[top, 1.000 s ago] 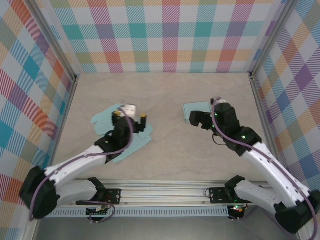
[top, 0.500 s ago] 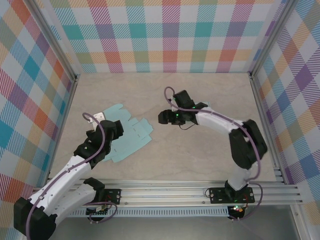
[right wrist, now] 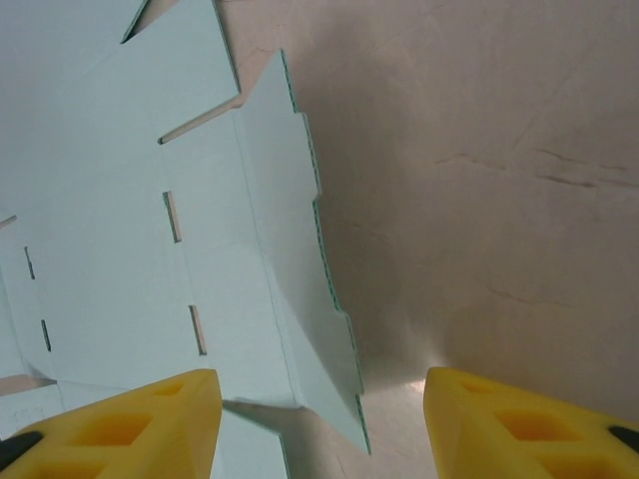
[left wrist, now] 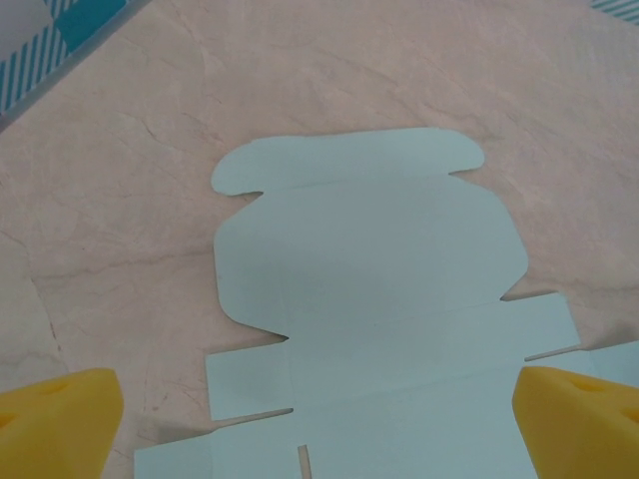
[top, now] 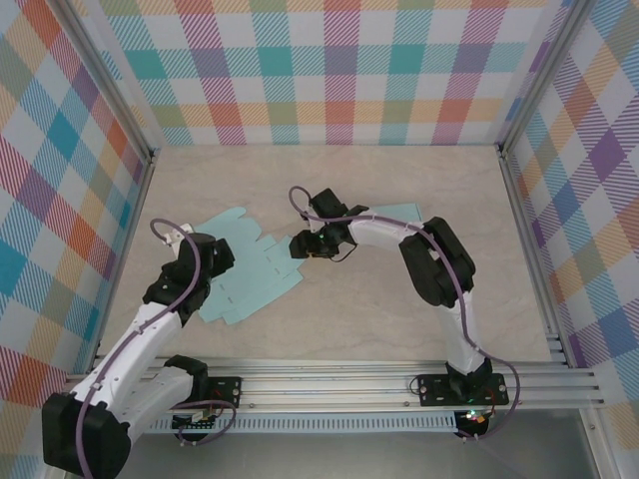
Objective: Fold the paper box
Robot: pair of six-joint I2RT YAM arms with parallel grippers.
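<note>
Right arm (top: pixel 384 232) has swung left to the flat paper box (top: pixel 250 279) lying left on the table (top: pixel 399 329), right jaws half open astride its lifted flap (right wrist: pixel 300 289), left jaws wide, both empty; an off-crease pinch could crumple it.

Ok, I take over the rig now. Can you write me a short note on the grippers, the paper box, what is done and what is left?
Left gripper: open, over the left end of the paper box.
Right gripper: open, fingers on either side of the slightly raised flap at the box's right edge; no grip yet.
Paper box: unfolded on the table; a second blue sheet lies farther back.
Done: no fold finished.
Left: every fold.
</note>
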